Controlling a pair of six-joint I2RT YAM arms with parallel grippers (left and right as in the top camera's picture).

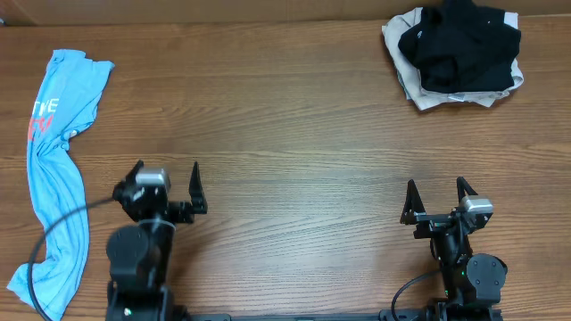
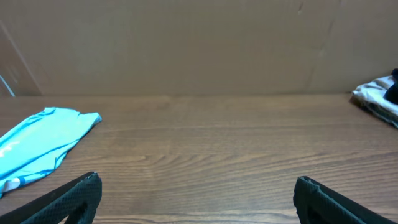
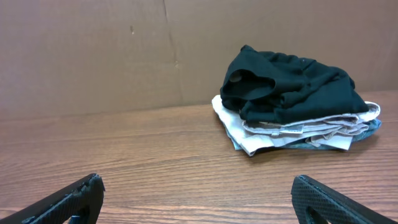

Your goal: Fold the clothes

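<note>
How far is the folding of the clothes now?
Done: nothing looks folded. The light blue shirt lies crumpled along the left edge; the black shirt sits bunched on the beige pile, far right. In hand: nothing, the left hand and right hand are open and empty. Left: all the folding.

A light blue T-shirt lies unfolded along the left edge of the desk. It is stretched into a long, rumpled strip running from the far side toward the near side. Red lettering shows near its far end, too creased to read.

Well apart from it, at the far right corner, sits a small heap. A crumpled black T-shirt lies on top, bunched with its collar opening facing left. Under it are roughly folded beige garments, their edges sticking out at the left and front, possibly with a bluish layer at the bottom.
</note>
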